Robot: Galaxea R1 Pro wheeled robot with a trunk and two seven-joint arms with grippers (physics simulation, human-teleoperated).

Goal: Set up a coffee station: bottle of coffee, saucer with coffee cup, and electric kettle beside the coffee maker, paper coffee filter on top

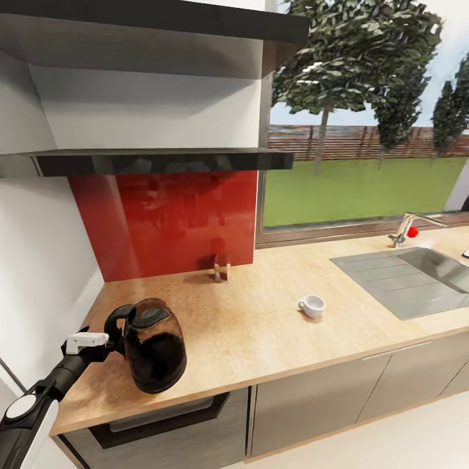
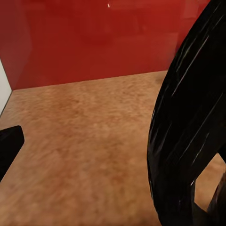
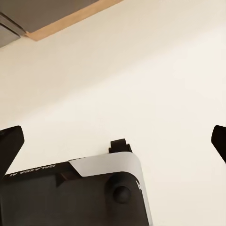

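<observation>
The dark electric kettle [image 1: 154, 348] stands upright on the wooden countertop [image 1: 260, 326] near its front left corner. My left gripper [image 1: 112, 339] sits at the kettle's handle [image 2: 188, 132], open; one finger [image 2: 9, 147] shows well clear of the handle, the other is hidden behind it. A small white coffee cup [image 1: 312, 305] stands alone mid-counter. My right gripper [image 3: 117, 141] hangs open over the pale floor, holding nothing. The coffee maker, saucer and filter are out of view.
A small brown object [image 1: 221, 267] stands against the red backsplash [image 1: 169, 221]. A steel sink [image 1: 410, 277] with a faucet [image 1: 409, 229] lies at the right. Two dark shelves overhang the counter. An oven front [image 1: 163, 423] is below the kettle.
</observation>
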